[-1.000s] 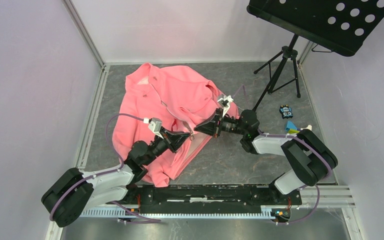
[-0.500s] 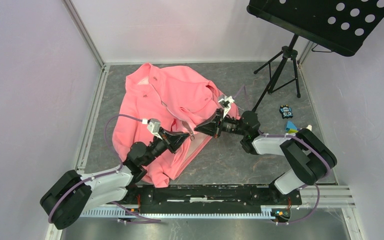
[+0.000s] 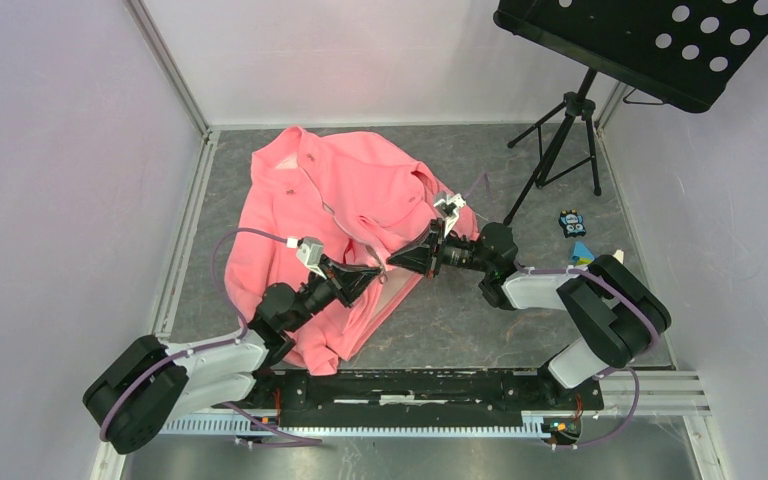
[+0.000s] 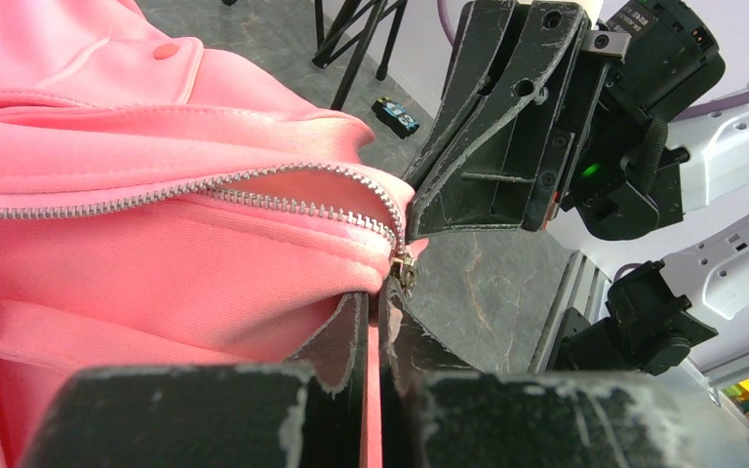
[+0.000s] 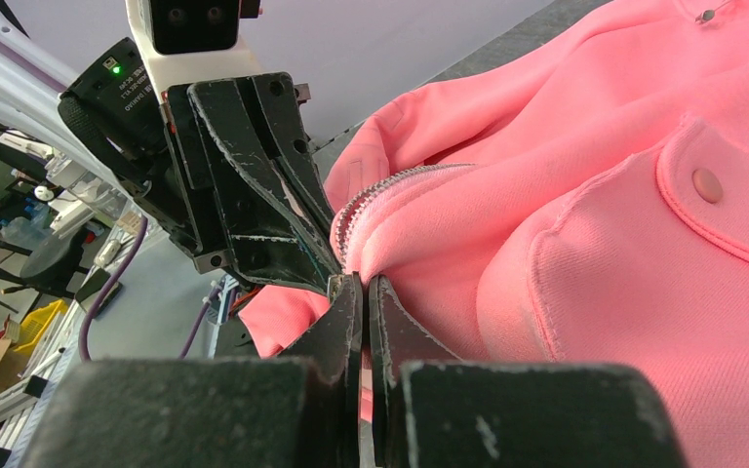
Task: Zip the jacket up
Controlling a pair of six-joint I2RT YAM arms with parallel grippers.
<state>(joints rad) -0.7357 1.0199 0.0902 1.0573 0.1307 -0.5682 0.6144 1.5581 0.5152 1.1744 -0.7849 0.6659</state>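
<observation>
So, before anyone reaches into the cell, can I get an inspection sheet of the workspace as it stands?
Surface: grey mottled table.
Job's things: pink jacket crumpled left of centre; zipper open, slider near the hem.
Clutter: small blue-black gadget and blue-yellow item at right.
End effectors: left end effector and right end effector both shut on jacket fabric by the slider, tips nearly meeting.
Cables: purple left-arm cable looping over the jacket; purple right-arm cable along the arm.
Surroundings: white walls; black music stand at far right.
</observation>
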